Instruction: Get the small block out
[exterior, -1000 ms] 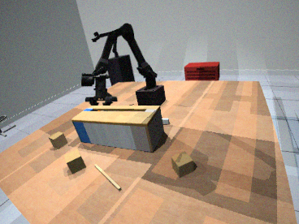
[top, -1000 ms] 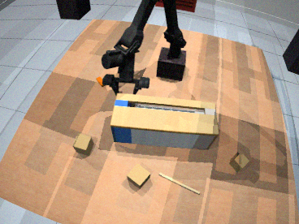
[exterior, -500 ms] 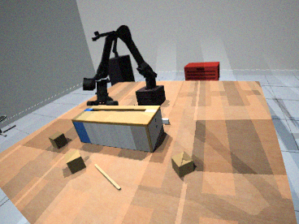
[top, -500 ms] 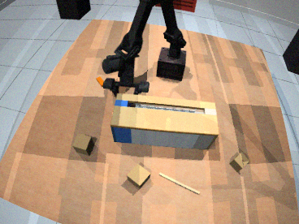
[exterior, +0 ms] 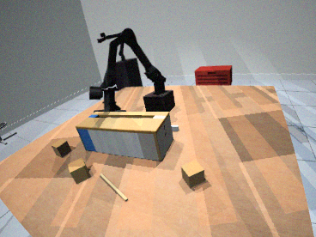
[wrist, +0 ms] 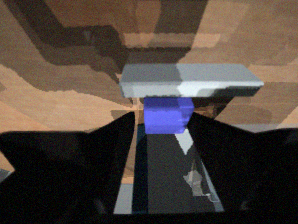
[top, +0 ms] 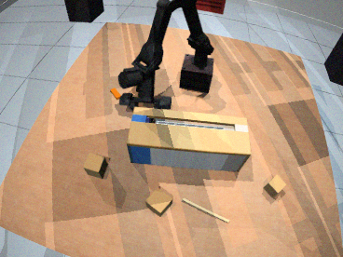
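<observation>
Inspection finds the pincer [top: 145, 105] [exterior: 110, 110] [wrist: 160, 115] pointing down behind the box [top: 186, 140] [exterior: 120, 142], at its blue-marked end; the fingers stand partly spread, nothing judged gripped. The blue-violet block [wrist: 165, 116], taken to be the task's piece, shows in the wrist view directly ahead between the fingertips, at the head of a dark strip [wrist: 167, 172]. From its position it is judged already out of the box. In that view the right fingertip overlaps the block's edge, while a narrow gap shows at the left; contact on the right cannot be confirmed. A pale grey bar [wrist: 185, 80] runs crosswise just beyond the block, its long axis along the line of finger closure. The block shows no marked long axis. The coming move is judged to be closure across the block's sides, centred slightly rightward if clearance is lacking, then a straight lift. Risk noted: descending further could set a finger against the bar or the box wall.
</observation>
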Action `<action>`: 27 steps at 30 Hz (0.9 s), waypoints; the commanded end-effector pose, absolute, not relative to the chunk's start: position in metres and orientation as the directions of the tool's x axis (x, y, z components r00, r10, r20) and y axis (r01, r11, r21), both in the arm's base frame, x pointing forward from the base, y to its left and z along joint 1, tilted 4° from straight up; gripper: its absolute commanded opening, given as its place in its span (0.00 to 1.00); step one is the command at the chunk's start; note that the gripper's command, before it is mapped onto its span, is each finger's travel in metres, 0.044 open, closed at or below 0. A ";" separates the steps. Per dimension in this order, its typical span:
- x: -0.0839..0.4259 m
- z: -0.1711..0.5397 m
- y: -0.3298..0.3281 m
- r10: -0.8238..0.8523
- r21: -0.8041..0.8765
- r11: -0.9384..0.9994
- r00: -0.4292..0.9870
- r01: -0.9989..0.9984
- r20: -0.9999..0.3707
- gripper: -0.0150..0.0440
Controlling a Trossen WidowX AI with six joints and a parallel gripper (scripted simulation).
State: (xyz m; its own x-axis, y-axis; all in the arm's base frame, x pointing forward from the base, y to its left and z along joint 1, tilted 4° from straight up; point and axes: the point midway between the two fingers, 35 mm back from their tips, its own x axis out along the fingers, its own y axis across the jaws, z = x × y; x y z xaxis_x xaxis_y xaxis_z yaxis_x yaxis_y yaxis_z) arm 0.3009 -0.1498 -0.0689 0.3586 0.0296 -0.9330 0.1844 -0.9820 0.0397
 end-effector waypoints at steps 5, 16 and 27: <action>0.299 -0.072 -0.148 0.037 0.034 -0.981 0.356 0.191 -0.934 0.37; 0.304 -0.037 -0.148 0.037 0.039 -0.979 0.360 0.202 -0.932 0.25; 0.303 -0.006 -0.146 0.029 0.036 -0.984 0.359 0.174 -0.933 0.25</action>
